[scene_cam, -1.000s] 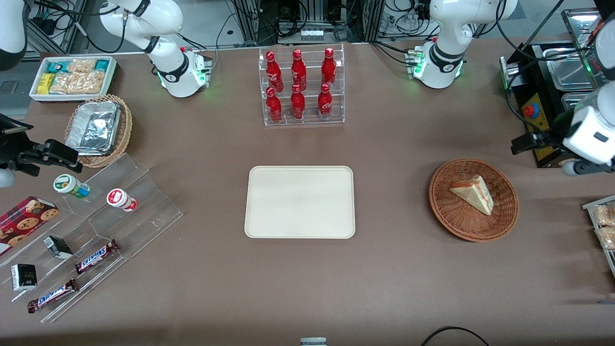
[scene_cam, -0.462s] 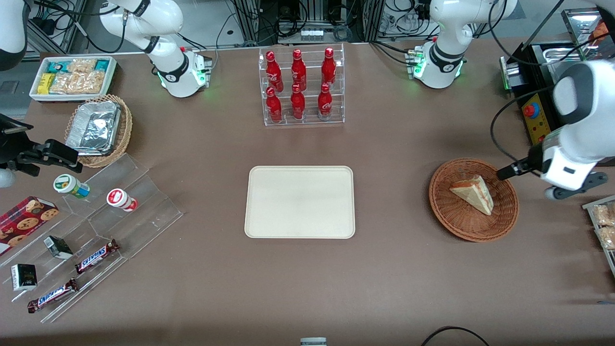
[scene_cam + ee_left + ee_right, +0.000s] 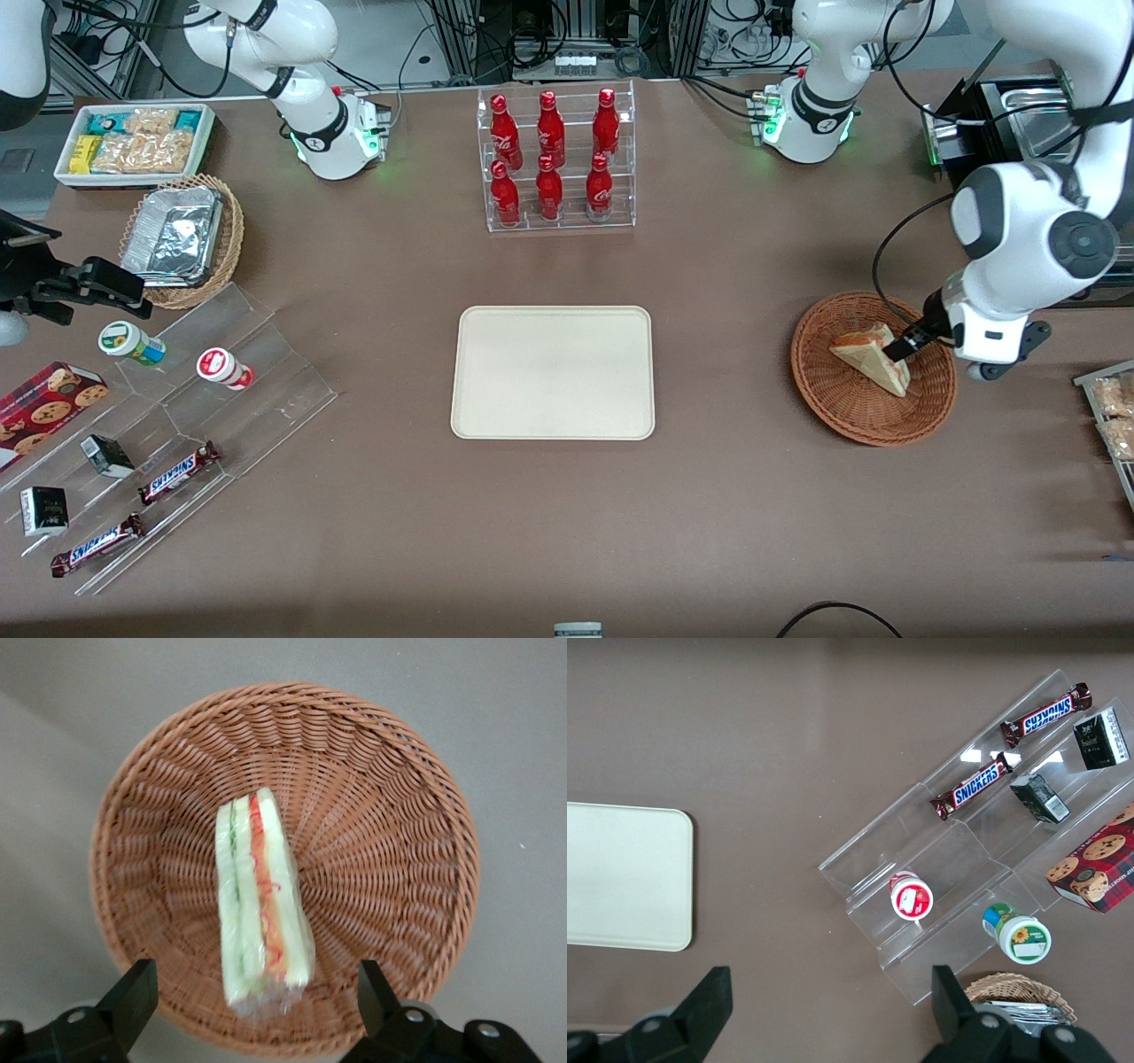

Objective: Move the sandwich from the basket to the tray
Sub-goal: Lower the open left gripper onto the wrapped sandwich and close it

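Comparing with half a second ago, the left arm's gripper (image 3: pixel 902 347) is seen to have been moved from the table just outside the round reddish-brown wicker basket (image 3: pixel 850 416) to a place over the basket itself. It is now held above the middle of the basket, right over the small triangular sandwich of white bread with red-orange and green filling (image 3: pixel 873 356). The sandwich has not been moved: it is still lying in the basket (image 3: pixel 381 797), resting on one edge with its filling edge turned up toward the wrist camera (image 3: pixel 259 908). In the wrist view the gripper (image 3: pixel 257 992) is shown with its fingers (image 3: pixel 133 992) spread wide, one on each side of the sandwich, and nothing is held. The flat cream-beige rectangular tray (image 3: pixel 553 372) is unchanged at the table's centre, well apart from the basket, at its 9 o'clock.
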{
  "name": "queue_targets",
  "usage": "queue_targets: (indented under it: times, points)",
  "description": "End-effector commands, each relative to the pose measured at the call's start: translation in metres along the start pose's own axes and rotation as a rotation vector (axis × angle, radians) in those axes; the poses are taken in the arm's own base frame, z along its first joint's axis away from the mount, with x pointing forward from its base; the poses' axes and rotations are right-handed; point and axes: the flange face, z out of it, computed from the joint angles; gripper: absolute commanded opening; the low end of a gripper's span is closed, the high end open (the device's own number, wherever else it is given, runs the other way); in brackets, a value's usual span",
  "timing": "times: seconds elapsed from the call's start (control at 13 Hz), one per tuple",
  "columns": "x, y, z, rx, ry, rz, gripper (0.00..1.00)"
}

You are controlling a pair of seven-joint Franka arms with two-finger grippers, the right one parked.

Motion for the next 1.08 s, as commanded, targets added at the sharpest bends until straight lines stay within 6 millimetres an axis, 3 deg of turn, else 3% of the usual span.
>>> queue_targets:
  times: [0.0, 0.62, 0.69, 0.92, 1.0]
  points:
    - [0.005, -0.007, 0.031, -0.019, 0.019, -0.04, 1.0]
    - [0.005, -0.013, 0.092, -0.026, -0.02, -0.098, 0.99]
    - [0.005, -0.013, 0.096, -0.024, -0.025, -0.101, 0.91]
    - [0.003, -0.01, 0.094, -0.021, -0.029, -0.096, 0.42]
    - [0.002, -0.009, 0.09, -0.02, -0.03, -0.094, 0.31]
